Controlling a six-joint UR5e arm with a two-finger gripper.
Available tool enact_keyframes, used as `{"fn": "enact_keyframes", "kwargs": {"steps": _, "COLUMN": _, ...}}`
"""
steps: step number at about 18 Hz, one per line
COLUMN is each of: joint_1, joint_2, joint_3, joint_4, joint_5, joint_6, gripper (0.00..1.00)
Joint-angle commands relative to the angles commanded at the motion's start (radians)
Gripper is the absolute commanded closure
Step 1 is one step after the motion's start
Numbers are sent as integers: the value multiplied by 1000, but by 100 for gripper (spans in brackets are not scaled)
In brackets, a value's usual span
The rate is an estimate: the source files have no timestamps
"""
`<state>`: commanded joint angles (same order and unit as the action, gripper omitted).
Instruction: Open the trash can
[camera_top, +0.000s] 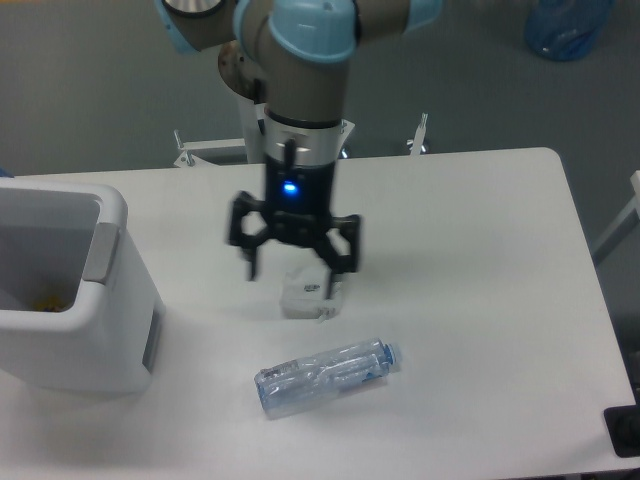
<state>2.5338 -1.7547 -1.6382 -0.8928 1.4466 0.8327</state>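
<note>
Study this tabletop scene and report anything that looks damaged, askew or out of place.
The clear plastic bottle lies on its side, crushed and dented, near the table's front. A crumpled white wrapper sits loose beneath the open end effector. The trash can stands open at the left, upright.

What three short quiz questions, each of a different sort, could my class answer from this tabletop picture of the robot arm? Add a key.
1. True or false: the two-finger black gripper is closed on the clear plastic bottle.
2. Which object lies directly under the gripper? A) the crumpled white wrapper B) the bottle C) the large boxy white plastic trash can
3. Fill in: the trash can's top is ____, so its inside shows.

Key
1. False: the fingers are spread, well above and behind the bottle.
2. A
3. open
</note>
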Motion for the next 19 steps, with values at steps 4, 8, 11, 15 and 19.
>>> {"fn": "enact_keyframes", "kwargs": {"steps": 4, "joint_1": 63, "joint_2": -51, "joint_3": -5, "joint_4": -1, "joint_5": 6, "joint_6": 173, "gripper": 0}}
{"fn": "enact_keyframes", "kwargs": {"steps": 8, "joint_1": 117, "joint_2": -117, "joint_3": 15, "joint_4": 3, "joint_5": 9, "joint_6": 313, "gripper": 0}}
{"fn": "enact_keyframes", "kwargs": {"steps": 11, "joint_1": 160, "joint_2": -124, "joint_3": 2, "joint_4": 0, "joint_5": 9, "joint_6": 429, "gripper": 0}}
{"fn": "enact_keyframes", "kwargs": {"steps": 15, "joint_1": 168, "joint_2": -128, "joint_3": -29, "joint_4": -6, "joint_5": 27, "joint_6": 453, "gripper": 0}}
{"fn": "enact_keyframes", "kwargs": {"steps": 19, "joint_1": 160, "joint_2": -131, "joint_3": -49, "joint_4": -6, "joint_5": 94, "joint_6": 457, "gripper": 0}}
